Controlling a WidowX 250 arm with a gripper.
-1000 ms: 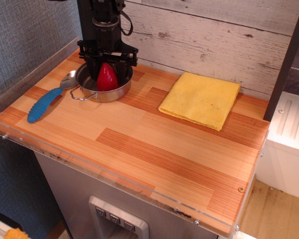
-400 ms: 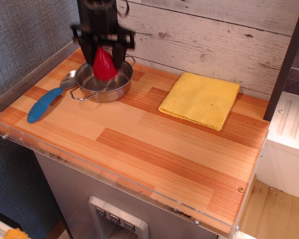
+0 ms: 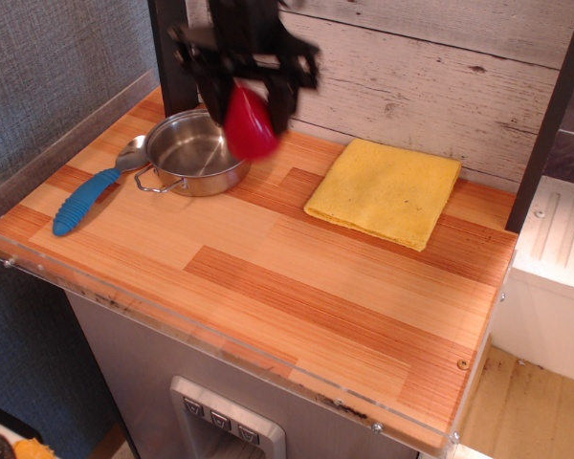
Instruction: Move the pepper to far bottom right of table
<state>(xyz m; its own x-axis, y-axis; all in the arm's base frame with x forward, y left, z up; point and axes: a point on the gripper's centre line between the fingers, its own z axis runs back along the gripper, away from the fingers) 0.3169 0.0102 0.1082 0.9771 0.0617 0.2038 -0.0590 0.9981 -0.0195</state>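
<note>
The red pepper [image 3: 250, 124] hangs in my black gripper [image 3: 248, 100], which is shut on its upper part and holds it in the air above the right rim of the steel pot [image 3: 193, 153]. The gripper and arm are blurred with motion. The wooden striped table [image 3: 297, 287] stretches below, its near right corner far from the pepper.
A blue-handled spoon [image 3: 88, 196] lies left of the pot. A folded yellow cloth [image 3: 386, 191] lies at the back right. A clear plastic rim [image 3: 220, 349] runs along the table's front edge. A white plank wall stands behind.
The gripper has lifted the pepper out of the pot and carried it up and to the right, past the pot's right rim. The pot is now empty.
</note>
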